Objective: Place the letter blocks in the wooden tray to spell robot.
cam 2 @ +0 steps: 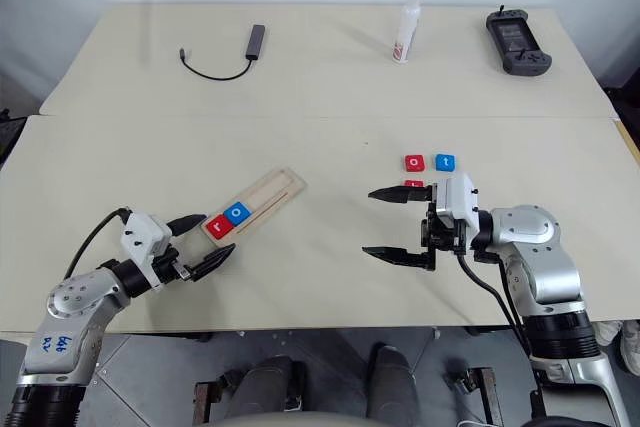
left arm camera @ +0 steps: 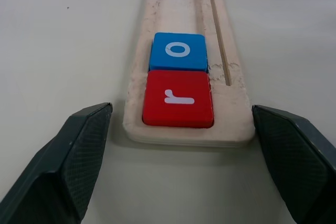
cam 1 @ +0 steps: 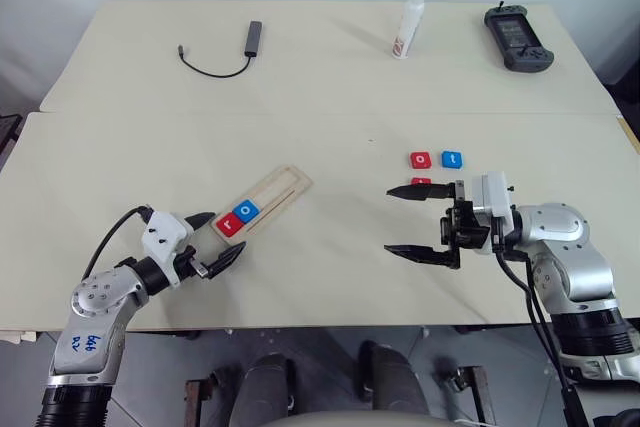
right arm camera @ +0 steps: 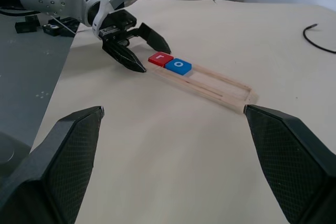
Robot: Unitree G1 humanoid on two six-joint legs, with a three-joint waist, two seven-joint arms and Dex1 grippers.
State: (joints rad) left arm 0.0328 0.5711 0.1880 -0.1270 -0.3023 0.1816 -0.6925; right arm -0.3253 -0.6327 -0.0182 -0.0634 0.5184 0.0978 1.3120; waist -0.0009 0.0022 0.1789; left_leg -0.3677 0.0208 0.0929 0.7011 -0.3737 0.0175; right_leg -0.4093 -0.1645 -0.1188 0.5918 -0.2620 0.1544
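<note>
**Two blocks seated, three loose**

The tray (cam 1: 262, 202) lies slantwise on the table (cam 1: 120, 147), its near end just ahead of the spread, empty jaws of the left gripper (cam 1: 215, 241). Red r (left arm camera: 178, 98) fills that end slot, with blue o (left arm camera: 178, 51) touching it behind. The right gripper (cam 1: 418, 221), jaws wide and holding nothing, points across toward the tray. Beyond its far finger sit red o (cam 1: 421, 159) and blue t (cam 1: 452, 159) side by side; a third red block (cam 1: 421, 182) lies partly hidden by that finger
</note>
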